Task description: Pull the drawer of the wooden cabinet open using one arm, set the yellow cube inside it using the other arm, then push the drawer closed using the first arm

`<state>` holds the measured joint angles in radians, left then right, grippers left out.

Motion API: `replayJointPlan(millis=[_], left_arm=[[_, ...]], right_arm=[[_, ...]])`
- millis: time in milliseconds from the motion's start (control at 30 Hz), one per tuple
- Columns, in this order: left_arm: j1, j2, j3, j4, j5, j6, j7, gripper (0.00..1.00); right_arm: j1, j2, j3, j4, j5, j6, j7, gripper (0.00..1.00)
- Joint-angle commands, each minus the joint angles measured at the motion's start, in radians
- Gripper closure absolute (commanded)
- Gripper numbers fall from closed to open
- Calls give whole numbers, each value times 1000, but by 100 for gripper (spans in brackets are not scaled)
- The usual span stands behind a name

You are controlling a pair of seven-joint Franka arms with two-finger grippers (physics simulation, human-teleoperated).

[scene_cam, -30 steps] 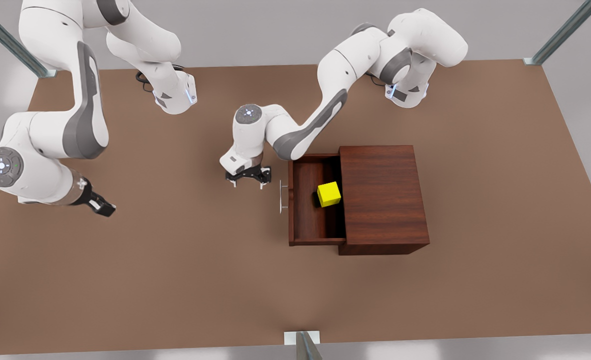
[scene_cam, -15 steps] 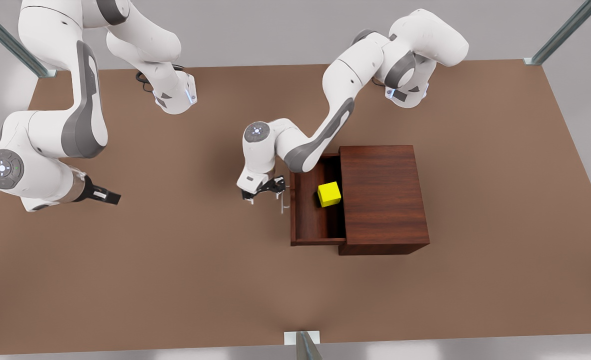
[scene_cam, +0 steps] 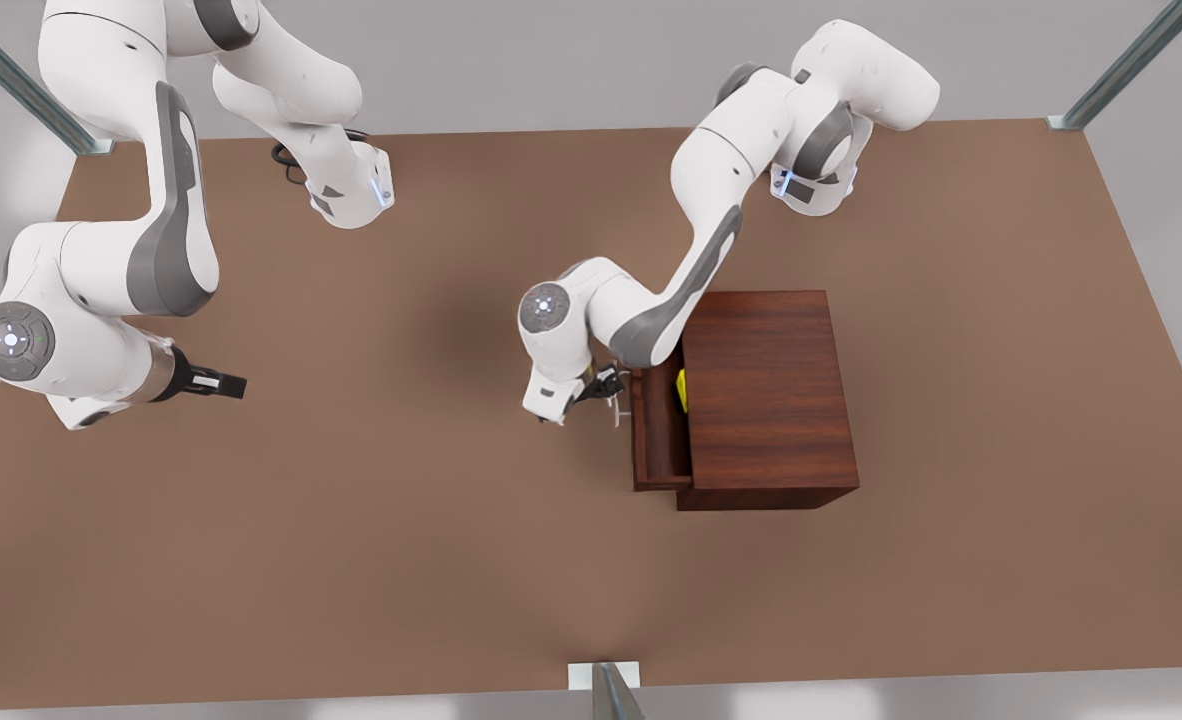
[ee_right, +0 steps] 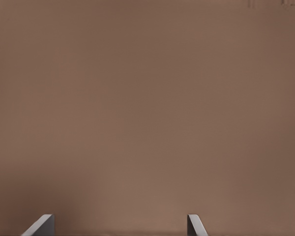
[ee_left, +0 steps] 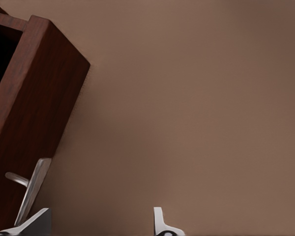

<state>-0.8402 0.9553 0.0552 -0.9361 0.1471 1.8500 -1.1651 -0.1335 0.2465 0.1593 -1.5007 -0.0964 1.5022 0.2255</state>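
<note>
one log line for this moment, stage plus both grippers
stage: closing drawer, part open | yellow cube inside | left gripper open at handle | right gripper open, waiting

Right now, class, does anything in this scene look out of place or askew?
Nothing stands out. The drawer is part open, square in the wooden cabinet, with the yellow cube inside. The left tool is open at the handle; the right tool waits apart, open.
</note>
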Motion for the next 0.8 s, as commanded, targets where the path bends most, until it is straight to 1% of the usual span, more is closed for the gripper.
replayJointPlan(millis=[0,67,300,333,467,767], left_arm=[[3,3,0,-7,-1,-32,110,0],[1,-4,-3,-41,-1,-18,110,0],[0,-33,-9,-70,-11,-46,128,0],[-2,-61,-9,-113,-11,-45,130,0],[3,-89,-6,-159,-9,-45,160,0],[52,-105,-1,-162,-9,-89,246,0]], right_arm=[[0,-1,0,0,0,-2,-104,0],[0,-1,0,0,0,-2,-104,0],[-1,-1,0,0,-3,-2,-106,0],[-1,-1,0,0,-3,-2,-104,0],[-1,-1,2,0,-3,-2,-104,0],[-3,-1,-1,0,-3,0,-107,0]])
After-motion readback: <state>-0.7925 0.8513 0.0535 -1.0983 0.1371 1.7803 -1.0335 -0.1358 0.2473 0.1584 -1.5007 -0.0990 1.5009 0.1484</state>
